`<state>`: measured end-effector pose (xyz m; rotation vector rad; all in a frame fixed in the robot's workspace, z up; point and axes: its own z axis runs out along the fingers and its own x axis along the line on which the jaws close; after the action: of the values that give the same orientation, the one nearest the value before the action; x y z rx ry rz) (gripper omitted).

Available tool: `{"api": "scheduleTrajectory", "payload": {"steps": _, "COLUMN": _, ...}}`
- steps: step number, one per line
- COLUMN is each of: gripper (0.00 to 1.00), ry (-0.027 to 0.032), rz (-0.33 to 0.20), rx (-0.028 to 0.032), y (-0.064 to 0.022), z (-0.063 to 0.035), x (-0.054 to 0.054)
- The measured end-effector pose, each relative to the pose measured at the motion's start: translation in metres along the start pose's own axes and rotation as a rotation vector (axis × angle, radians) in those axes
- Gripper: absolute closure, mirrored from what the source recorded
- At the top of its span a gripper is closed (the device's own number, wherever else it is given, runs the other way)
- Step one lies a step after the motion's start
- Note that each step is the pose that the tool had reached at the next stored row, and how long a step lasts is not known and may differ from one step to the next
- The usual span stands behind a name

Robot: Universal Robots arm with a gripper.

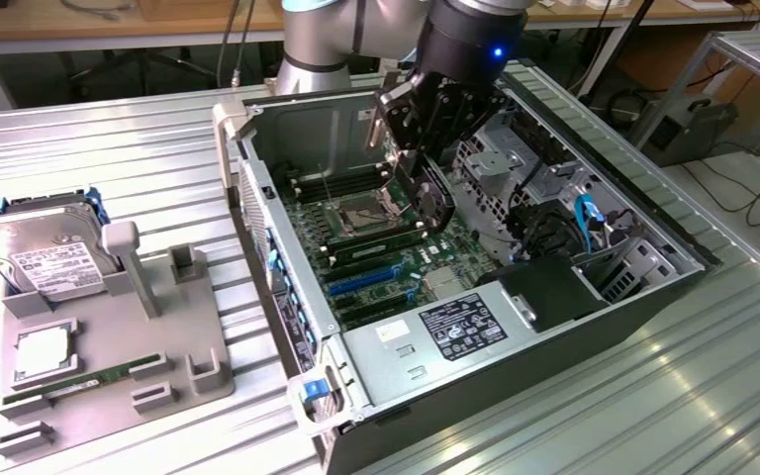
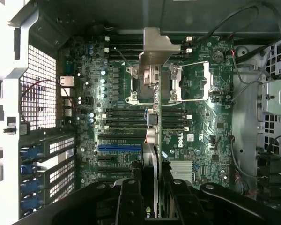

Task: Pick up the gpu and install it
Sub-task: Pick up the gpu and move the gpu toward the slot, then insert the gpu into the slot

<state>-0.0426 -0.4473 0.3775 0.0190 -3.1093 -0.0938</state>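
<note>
1. Inside the open computer case [image 1: 258, 213], the gripper [image 1: 423, 148] was clenched on the gpu [image 1: 430, 203], which hung edge-on above the motherboard [image 1: 367, 267] and not yet seated.
2. In the wrist view the gpu [image 2: 151, 140] ran as a thin slab from the fingers [image 2: 131, 197] to its silver bracket [image 2: 154, 51], near the processor socket.
3. The card looked stiff and fairly light, but probably fragile: a bare circuit board with a contact edge that would tolerate no twisting or skewed pressing.
4. The safest hold appeared to be the one taken, on the flat faces near the upper edge, clear of the contacts.
5. The case also held a labelled power supply [image 1: 459, 327] and blue cables [image 1: 585, 223].
6. On the exterior view's left, a grey fixture tray [image 1: 116, 366] held a hard drive [image 1: 44, 257] and a green memory stick [image 1: 83, 381].
</note>
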Motion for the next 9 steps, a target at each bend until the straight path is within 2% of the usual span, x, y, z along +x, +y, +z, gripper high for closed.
{"api": "scheduleTrajectory", "payload": {"steps": 9, "gripper": 0.74, "ry": -0.0012, "rz": 0.0, "rx": -0.0002, "y": -0.0002, "z": 0.0035, "x": -0.0001}}
